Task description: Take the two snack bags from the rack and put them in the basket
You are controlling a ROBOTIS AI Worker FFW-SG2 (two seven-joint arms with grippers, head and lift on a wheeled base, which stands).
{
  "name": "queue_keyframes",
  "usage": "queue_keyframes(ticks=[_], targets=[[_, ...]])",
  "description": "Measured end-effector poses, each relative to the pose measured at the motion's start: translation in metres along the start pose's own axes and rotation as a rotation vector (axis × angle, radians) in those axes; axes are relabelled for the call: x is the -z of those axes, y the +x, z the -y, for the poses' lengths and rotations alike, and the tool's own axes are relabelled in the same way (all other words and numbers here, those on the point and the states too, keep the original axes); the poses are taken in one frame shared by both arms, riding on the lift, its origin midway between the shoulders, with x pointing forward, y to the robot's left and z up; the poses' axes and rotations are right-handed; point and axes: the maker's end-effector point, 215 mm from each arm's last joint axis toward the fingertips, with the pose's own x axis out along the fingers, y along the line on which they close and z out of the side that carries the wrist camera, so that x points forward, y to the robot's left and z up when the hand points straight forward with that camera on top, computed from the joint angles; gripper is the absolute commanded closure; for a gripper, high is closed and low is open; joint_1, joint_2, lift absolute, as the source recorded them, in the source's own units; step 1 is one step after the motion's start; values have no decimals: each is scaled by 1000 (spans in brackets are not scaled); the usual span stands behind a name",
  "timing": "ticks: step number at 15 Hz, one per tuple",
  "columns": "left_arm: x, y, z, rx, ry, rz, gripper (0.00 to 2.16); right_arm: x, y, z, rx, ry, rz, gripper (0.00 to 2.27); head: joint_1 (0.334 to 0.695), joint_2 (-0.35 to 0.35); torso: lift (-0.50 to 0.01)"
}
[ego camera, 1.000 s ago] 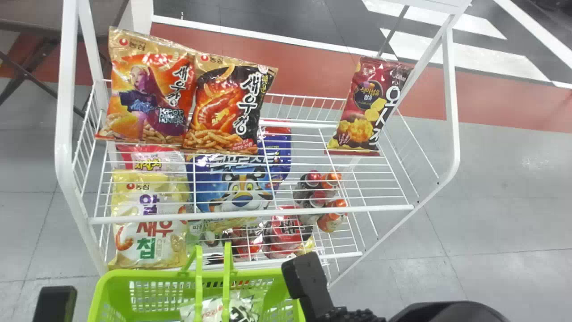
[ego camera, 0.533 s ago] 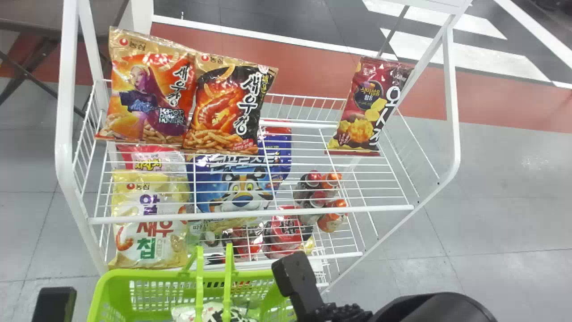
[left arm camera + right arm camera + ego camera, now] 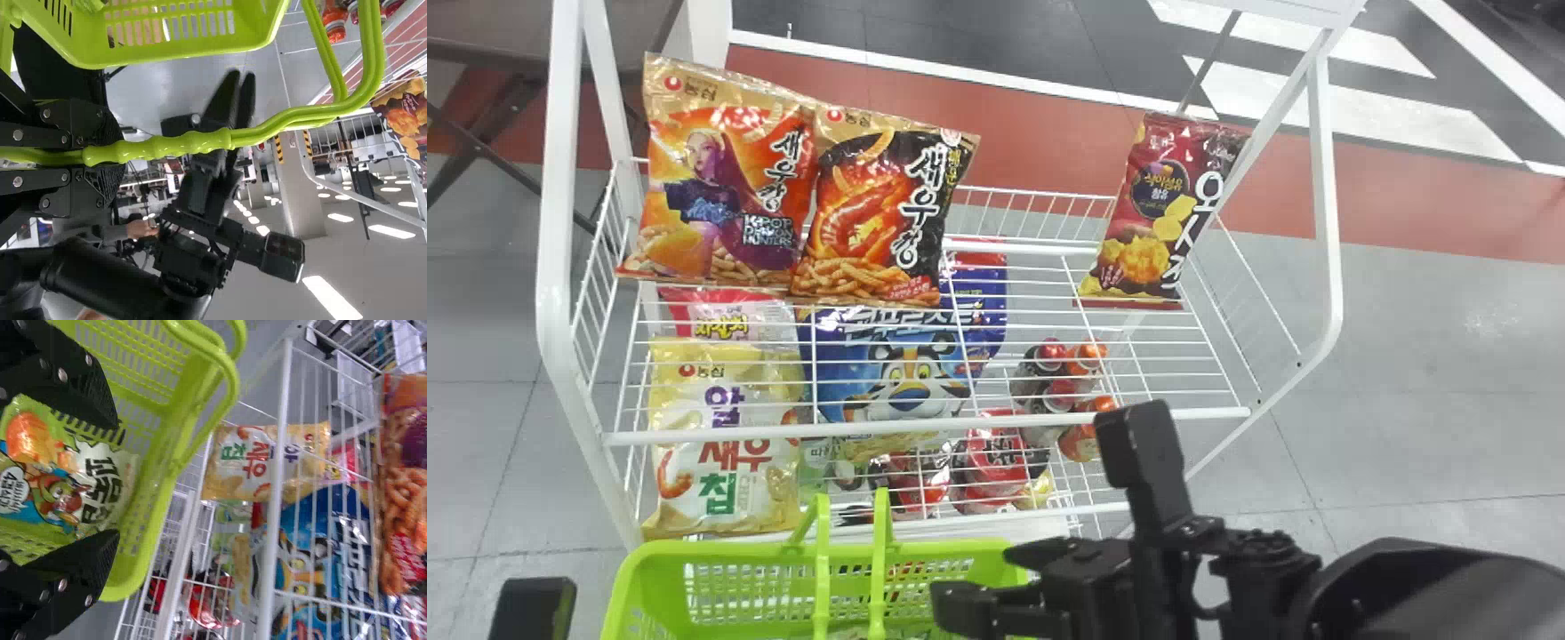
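I find the right gripper [image 3: 974, 582] over the right side of the green basket [image 3: 633, 578], jaws wide, holding nothing. The left gripper [image 3: 110, 155] is closed on the basket handle [image 3: 193, 142]. A snack bag [image 3: 103, 480] lies inside; orange-fronted bags [image 3: 716, 196] stand left on the rack [image 3: 925, 427], a dark-red bag [image 3: 1156, 213] right.

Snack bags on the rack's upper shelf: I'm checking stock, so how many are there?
3: an orange bag at the left, a black-and-orange bag next to it, and a dark red bag at the right. Others may be hidden behind.
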Motion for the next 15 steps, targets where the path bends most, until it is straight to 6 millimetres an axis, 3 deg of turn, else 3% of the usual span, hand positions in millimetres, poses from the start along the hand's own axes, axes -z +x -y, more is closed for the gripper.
queue_keyframes(ticks=[3, 5, 6, 8, 11, 15], targets=[[2, 0, -3, -12, -1, -5, 1771, -27, -3, 6, 18, -16, 51, 87, 695, -350, -11], [4, 2, -6, -24, 3, -15, 1771, -28, 4, 3, 8, -16, 51, 87, 695, -350, -11], [4, 4, -7, -31, 8, -22, 1771, -43, 10, 1, -2, -30, 101, 87, 695, -350, -11], [5, 6, -9, -28, 0, -31, 1771, -97, 19, -9, -14, -93, 272, 87, 695, -350, -11], [6, 7, -7, -11, -14, -37, 1771, -175, 24, -27, -23, -192, 505, 87, 695, -255, -11], [8, 6, -5, -5, -23, -44, 1771, -236, 40, -54, -66, -225, 702, 90, 695, -188, -11]])
